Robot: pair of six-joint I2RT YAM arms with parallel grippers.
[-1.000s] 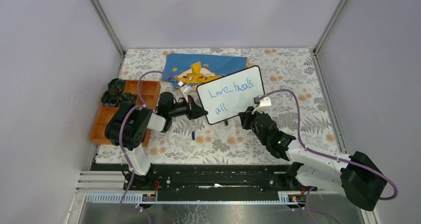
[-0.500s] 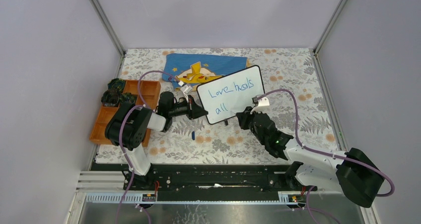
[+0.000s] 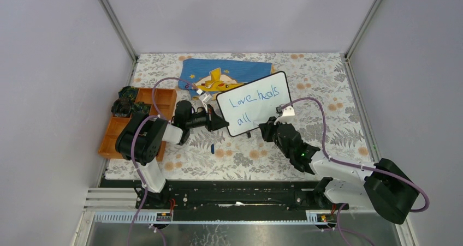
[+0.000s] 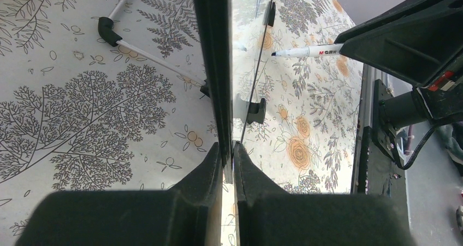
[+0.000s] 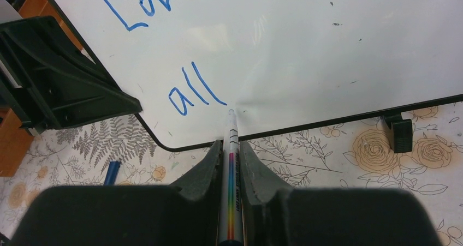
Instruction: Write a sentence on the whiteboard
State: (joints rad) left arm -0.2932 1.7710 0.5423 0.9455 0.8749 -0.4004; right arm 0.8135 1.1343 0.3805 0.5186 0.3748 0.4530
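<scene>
Blue handwriting reading "Love heals all" [image 3: 254,100] fills two lines on the whiteboard [image 3: 266,112], which stands tilted in the middle of the floral table [image 3: 327,93]. The left gripper [image 3: 221,123] is clamped on its left edge. The right gripper [image 5: 230,147] pinches a marker [image 5: 231,127], its tip against the board just right of "all".

The whiteboard [image 5: 327,49] ahead of the right gripper [image 5: 231,145] was noted as smooth and glossy white, with glare on its face; its thin rim looks like black plastic. The sentence [image 5: 191,88] is laid in thin blue ink. The marker [image 5: 231,202] clamped in that gripper: smooth white plastic, rainbow stripe printed on. Right and left gripper [image 4: 226,149] fingers: matt black plastic. The table cover [image 5: 327,164] below: matt, flower-printed; cloth or paper not determined.
</scene>
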